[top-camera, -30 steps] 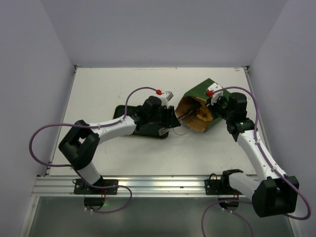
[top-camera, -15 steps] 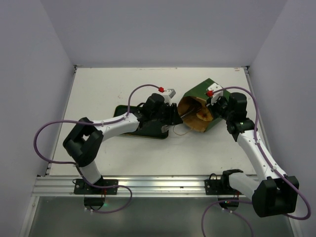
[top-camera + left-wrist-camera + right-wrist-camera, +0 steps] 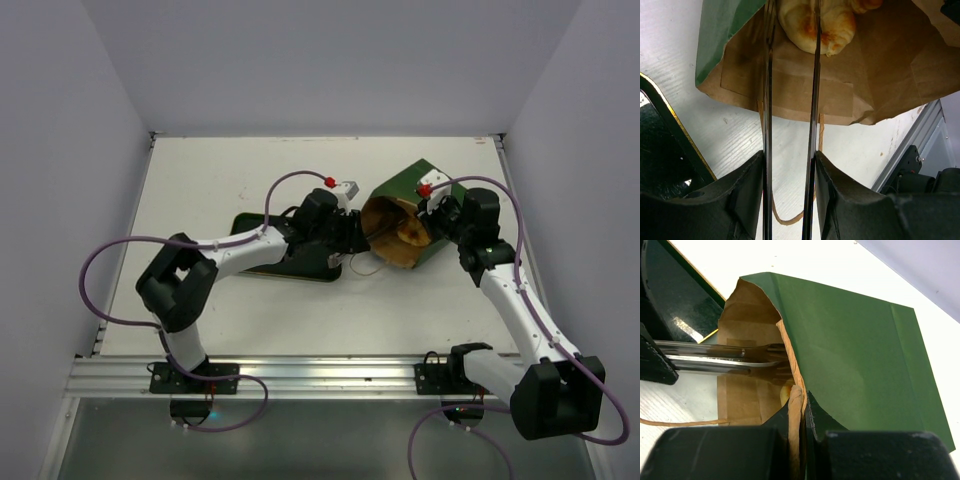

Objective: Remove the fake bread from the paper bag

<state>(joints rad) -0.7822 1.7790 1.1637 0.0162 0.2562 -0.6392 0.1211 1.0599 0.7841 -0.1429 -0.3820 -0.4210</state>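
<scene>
— Where is the fake bread (image 3: 835, 30)?
— Inside the paper bag (image 3: 418, 188), which lies on its side on the desk (image 3: 200, 190) with its mouth toward the left arm. One golden roll shows deep in the brown lining.
— What has just changed?
— Over the last second the left arm has slid toward the bag, so the tongs (image 3: 768, 100) reach deeper. Their blades now run along that roll, one crossing over it.
— And the jaws?
— The left jaws are clamped on the tongs. The right jaws pinch the bag's rim, holding the mouth open.
— Meaning?
— I judge the pick is close, and nothing is out yet. Whether the tongs grip the roll, I cannot tell. The tray (image 3: 660, 150) lies just beside the mouth.
</scene>
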